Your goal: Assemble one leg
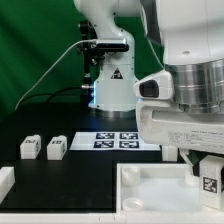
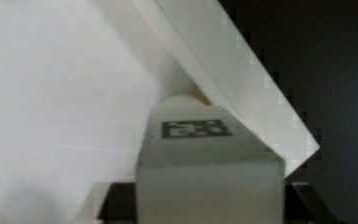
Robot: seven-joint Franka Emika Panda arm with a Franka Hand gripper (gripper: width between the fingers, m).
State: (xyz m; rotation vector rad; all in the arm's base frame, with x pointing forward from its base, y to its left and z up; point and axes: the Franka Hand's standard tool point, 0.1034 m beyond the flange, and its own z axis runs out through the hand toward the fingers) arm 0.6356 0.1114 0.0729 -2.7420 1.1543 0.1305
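One leg [image 1: 208, 180] is a small white block with a black-and-white tag; it is held upright over the tray, and the wrist view shows its tag face [image 2: 197, 128]. Two other legs [image 1: 30, 147] [image 1: 56, 148] stand side by side on the table.

You see a black table [image 1: 60, 175] under even, bright light. Behind the table hangs a green curtain [image 1: 45, 30]. The marker board [image 1: 118, 139] lies flat on the table, near the robot's base.
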